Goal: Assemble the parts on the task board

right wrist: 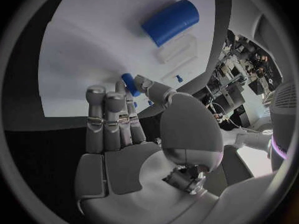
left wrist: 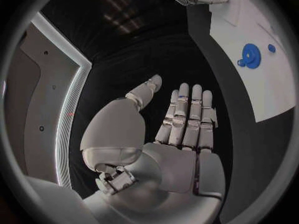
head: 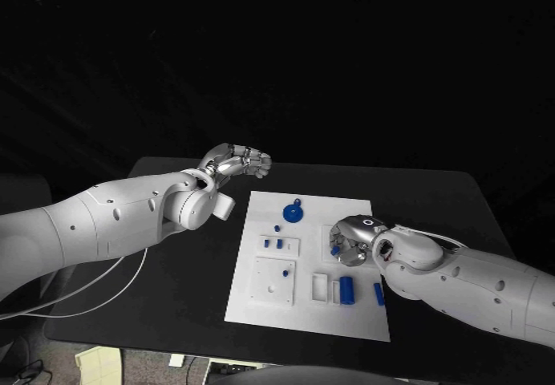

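Observation:
The white task board (head: 303, 309) lies in the middle of the table. My right hand (head: 353, 239) hovers over the board's right half and pinches a small blue peg (right wrist: 129, 83) between thumb and a finger; the other fingers (right wrist: 106, 117) are bent. A blue cylinder (head: 346, 288) and a blue bar (head: 378, 293) lie on the board near that hand. A blue gear (head: 293, 212) sits at the board's far end. My left hand (head: 240, 163) is raised beyond the board's far left corner, fingers (left wrist: 187, 117) partly bent, holding nothing.
Two small blue pegs (head: 273, 241) stand left of the board's middle, and a square white block (head: 275, 281) sits at its near left. The black table (head: 173, 265) stretches left of the board under my left arm.

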Controlling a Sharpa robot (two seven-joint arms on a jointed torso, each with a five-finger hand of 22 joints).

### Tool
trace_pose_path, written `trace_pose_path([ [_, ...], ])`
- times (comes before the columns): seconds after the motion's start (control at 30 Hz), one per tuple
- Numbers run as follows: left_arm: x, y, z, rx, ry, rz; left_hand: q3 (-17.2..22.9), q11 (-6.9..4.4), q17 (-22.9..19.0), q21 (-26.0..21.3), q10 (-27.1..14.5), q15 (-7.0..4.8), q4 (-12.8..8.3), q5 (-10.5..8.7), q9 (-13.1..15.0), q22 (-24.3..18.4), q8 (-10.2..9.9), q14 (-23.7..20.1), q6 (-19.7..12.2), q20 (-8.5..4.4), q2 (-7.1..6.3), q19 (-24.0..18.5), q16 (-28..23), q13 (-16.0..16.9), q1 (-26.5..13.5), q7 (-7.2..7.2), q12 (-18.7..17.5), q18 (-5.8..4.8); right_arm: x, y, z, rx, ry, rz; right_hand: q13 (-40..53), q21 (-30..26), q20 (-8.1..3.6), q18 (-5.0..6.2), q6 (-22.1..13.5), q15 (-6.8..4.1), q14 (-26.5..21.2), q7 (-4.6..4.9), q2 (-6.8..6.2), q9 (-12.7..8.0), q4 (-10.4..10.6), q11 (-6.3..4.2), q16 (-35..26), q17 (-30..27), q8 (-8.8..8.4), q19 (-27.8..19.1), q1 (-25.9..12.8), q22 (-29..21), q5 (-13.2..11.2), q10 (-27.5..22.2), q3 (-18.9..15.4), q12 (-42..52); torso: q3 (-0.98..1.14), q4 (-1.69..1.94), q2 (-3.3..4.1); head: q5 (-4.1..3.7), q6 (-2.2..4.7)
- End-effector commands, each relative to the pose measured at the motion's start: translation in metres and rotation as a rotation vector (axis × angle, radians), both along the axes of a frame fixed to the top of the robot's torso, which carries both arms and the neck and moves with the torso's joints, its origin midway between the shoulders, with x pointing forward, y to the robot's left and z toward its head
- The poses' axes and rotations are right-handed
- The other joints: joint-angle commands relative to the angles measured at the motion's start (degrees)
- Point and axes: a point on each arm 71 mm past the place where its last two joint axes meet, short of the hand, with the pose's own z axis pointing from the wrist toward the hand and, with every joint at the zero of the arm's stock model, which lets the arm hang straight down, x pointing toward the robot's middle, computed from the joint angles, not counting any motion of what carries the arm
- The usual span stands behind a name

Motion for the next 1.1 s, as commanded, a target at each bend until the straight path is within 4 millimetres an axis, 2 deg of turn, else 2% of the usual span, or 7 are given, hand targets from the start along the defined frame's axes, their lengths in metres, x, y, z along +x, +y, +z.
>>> trace_pose_path([
  [0.03,0.0,-0.002,0.001,-0.012,-0.002,-0.013,-0.23,0.31,0.06,-0.39,0.07,0.15,0.13,0.05,-0.08,0.06,0.34,0.33,-0.19,-0.08,0.16,0.42,-0.21,-0.09,-0.25,0.27,-0.21,1.12,-0.002,0.002,0.001,0.008,-0.028,0.024,0.42,0.32,-0.38,4.0,0.82,-0.53,0.1,-0.22,1.29,0.66,-0.5,0.1,0.28,-0.05,0.87,0.08,-0.14,1.23,-0.21,1.46,0.29,0.38,-0.02,-0.02,-0.01,0.12,-0.01],
  [0.27,0.0,-0.002,0.001,-0.011,-0.002,-0.012,-0.23,0.31,0.08,-0.41,0.07,0.15,0.15,0.05,-0.09,0.08,0.34,0.34,-0.2,-0.08,0.17,0.42,-0.24,-0.1,-0.25,0.27,-0.2,1.12,-0.002,0.001,0.002,0.01,-0.044,0.02,1.2,0.83,-0.62,4.0,1.84,-0.9,0.27,-0.62,1.95,0.91,-1.56,-0.3,0.43,0.09,1.22,0.26,-0.7,1.2,-0.22,2.37,0.94,0.72,-0.05,-0.01,-0.05,0.14,0.07],
  [0.57,0.0,-0.001,0.001,-0.01,-0.002,-0.01,-0.23,0.3,0.1,-0.44,0.07,0.15,0.16,0.05,-0.1,0.1,0.35,0.34,-0.2,-0.08,0.17,0.43,-0.27,-0.12,-0.23,0.27,-0.2,1.12,-0.004,0.0,0.006,0.041,-0.062,0.018,1.51,1.0,-0.7,4.0,2.17,-1.01,0.29,-0.75,1.99,0.97,-1.99,-0.4,0.48,0.17,1.28,0.27,-1.0,1.18,-0.23,2.6,1.29,0.75,-0.06,0.02,-0.03,0.25,0.25],
  [0.83,0.001,0.0,0.001,-0.009,-0.003,-0.007,-0.22,0.29,0.13,-0.47,0.07,0.15,0.17,0.05,-0.11,0.13,0.37,0.35,-0.2,-0.09,0.16,0.43,-0.3,-0.14,-0.21,0.27,-0.2,1.12,-0.005,0.003,0.018,0.072,-0.082,0.027,1.66,1.09,-0.74,3.99,2.31,-1.05,0.32,-0.8,1.93,0.99,-2.17,-0.44,0.53,0.22,1.3,0.31,-1.08,1.16,-0.24,2.68,1.52,0.74,-0.05,-0.02,-0.05,0.53,0.92],
  [1.1,0.001,-0.001,0.001,-0.009,-0.004,-0.008,-0.22,0.29,0.15,-0.5,0.07,0.14,0.18,0.06,-0.12,0.15,0.38,0.36,-0.2,-0.09,0.16,0.43,-0.32,-0.16,-0.19,0.26,-0.19,1.12,-0.008,0.008,0.021,0.094,-0.08,0.039,1.73,1.14,-0.77,4.0,2.38,-1.07,0.35,-0.83,1.88,1.0,-2.24,-0.46,0.57,0.26,1.29,0.35,-1.11,1.14,-0.23,2.72,1.66,0.73,-0.02,0.07,-0.04,0.75,1.1],
])
